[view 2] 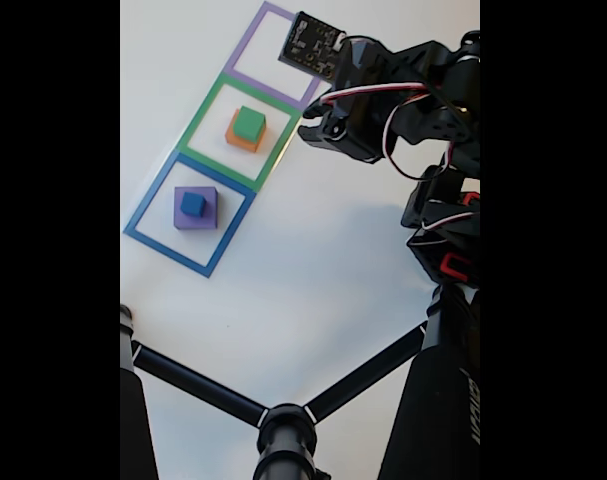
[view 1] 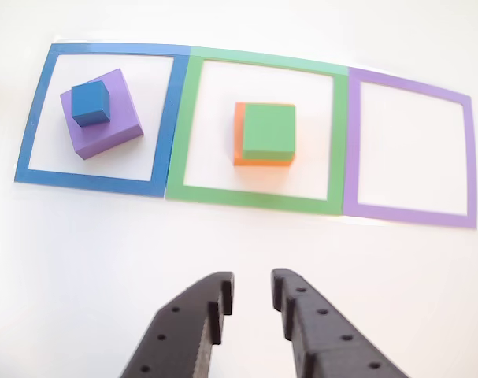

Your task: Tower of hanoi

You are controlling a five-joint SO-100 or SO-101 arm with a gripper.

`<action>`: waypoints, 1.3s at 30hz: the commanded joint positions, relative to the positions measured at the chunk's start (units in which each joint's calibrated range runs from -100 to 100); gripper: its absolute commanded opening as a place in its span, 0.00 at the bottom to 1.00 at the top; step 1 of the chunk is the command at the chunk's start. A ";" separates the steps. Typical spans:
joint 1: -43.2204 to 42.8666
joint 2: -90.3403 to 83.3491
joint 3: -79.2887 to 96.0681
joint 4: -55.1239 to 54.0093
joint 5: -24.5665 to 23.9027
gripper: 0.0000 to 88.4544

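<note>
In the other view, a small blue cube (view 1: 90, 103) sits on the flat purple block (view 1: 116, 130) inside the blue square outline (view 1: 34, 134). A green block (view 1: 268, 131) lies on the orange block (view 1: 239, 135) inside the green outline (view 1: 183, 126). My gripper (view 1: 252, 285) hovers in front of the green outline, well short of the blocks, open with nothing between its black fingers. The fixed view shows the same stacks: the blue cube (view 2: 193, 204) on the purple block (view 2: 207, 220), and the green block (view 2: 249, 123) on the orange block (view 2: 237, 139).
A purple square outline (view 1: 467, 157) at the right of the other view has nothing in it. In the fixed view, black tripod legs (view 2: 198, 385) cross the lower table, and the arm's body (view 2: 443, 210) stands at the right edge.
</note>
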 commanded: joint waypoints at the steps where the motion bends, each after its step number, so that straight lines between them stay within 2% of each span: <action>1: 5.04 0.44 -16.34 14.34 0.00 0.02; 8: 8.88 1.97 -20.70 16.12 0.00 0.01; 14: 11.66 0.92 -14.88 12.88 0.00 0.08; 18: 13.76 -1.10 -5.61 5.43 0.00 0.15; 21: 14.15 -2.47 2.39 -2.99 0.00 0.22; 22: 14.15 -2.87 5.21 -6.23 0.00 0.32; 23: 14.15 -3.36 8.39 -9.87 0.00 0.35; 31: 14.92 -1.66 30.94 -42.26 0.00 0.40; 39: 14.44 11.10 45.76 -79.02 0.00 0.40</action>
